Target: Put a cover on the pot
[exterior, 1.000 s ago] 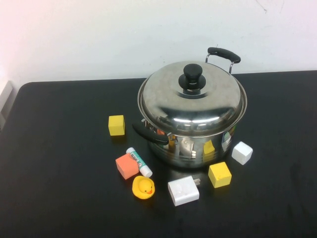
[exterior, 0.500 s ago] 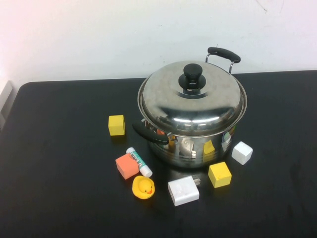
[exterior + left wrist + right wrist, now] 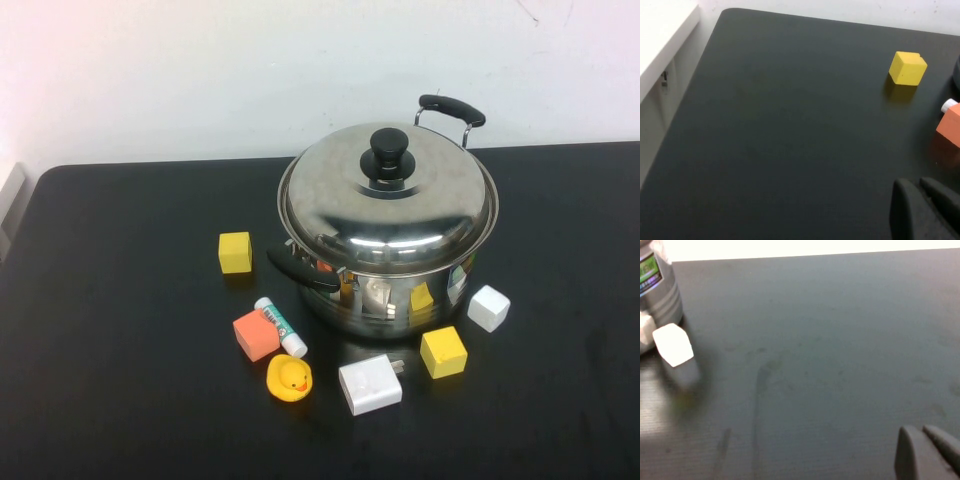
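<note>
The pot (image 3: pixel 392 268) is already covered by its lid (image 3: pixel 388 195); nothing has been moved. The left end effector (image 3: pixel 920 192) and right end effector (image 3: pixel 924 437) are parked apart from it, fingers together.

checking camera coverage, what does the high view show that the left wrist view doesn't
Of the two, only the high view shows the pot with its lid on, the rubber duck, the white charger and the white cube; neither gripper appears there. Only the left wrist view shows the left gripper, fingers together, over bare table. Both share the yellow cube and the orange cube. The right gripper shows in its own wrist view, fingers together.
</note>
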